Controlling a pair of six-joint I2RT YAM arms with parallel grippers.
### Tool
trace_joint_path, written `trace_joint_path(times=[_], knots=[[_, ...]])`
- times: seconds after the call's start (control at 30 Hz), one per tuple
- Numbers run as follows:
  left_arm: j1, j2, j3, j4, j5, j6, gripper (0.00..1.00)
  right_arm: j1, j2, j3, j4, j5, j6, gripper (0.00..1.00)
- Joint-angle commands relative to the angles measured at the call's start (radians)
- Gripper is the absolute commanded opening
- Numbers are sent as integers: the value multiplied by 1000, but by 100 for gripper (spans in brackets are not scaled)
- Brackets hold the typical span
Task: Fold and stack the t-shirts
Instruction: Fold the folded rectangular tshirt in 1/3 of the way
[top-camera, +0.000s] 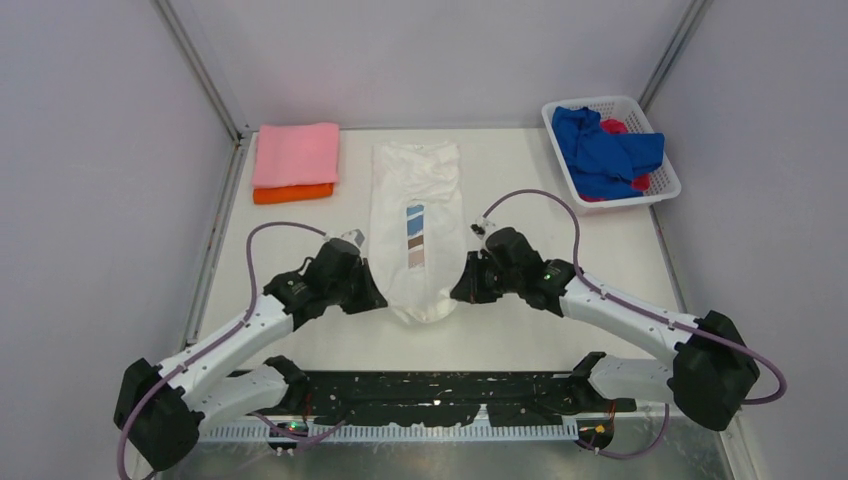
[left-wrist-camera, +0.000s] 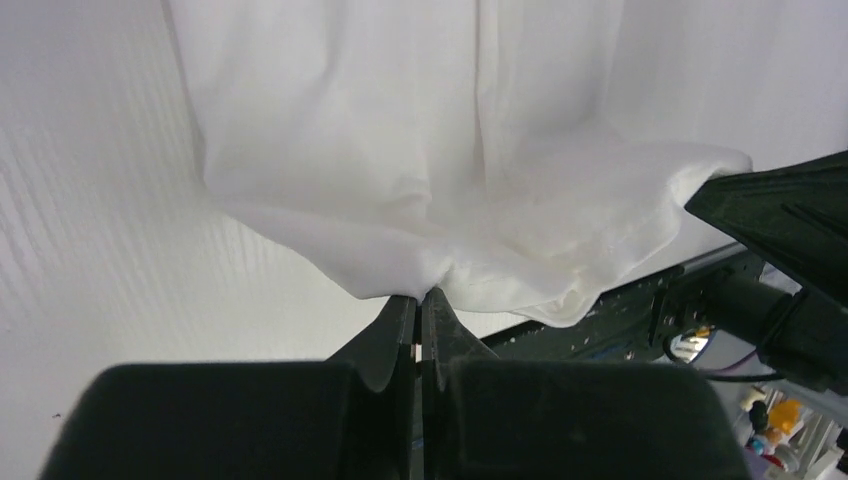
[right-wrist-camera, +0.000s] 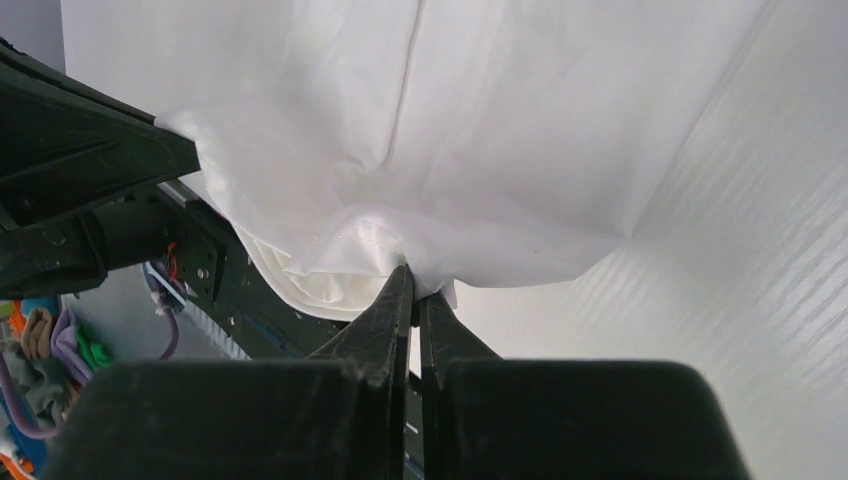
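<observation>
Evidently the left fingers (left-wrist-camera: 398, 330) and right fingers (right-wrist-camera: 395, 305) were each clamped onto a near hem corner of the white t-shirt (top-camera: 416, 200), which stretched away ahead of them on the desk (top-camera: 520, 330). Folding well probably meant lifting both corners level, hem taut between them.

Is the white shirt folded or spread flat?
Partly folded: the white shirt is a narrow strip, sides tucked in; left claw and right claw pinch its near end.
</observation>
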Motion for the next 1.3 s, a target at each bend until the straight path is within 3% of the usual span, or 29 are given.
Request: trace_joint_path(times=[0.0,0.43,1.27], knots=[[84,110,110,73,-8,61,0,-75,80,127,24,-50,-90,5],[298,435,388,89,58,162,0,-262,385,409,75,-134,-132,5],[428,932,893,31,98,284,0,-418,750,745,87,-201,-164,5]])
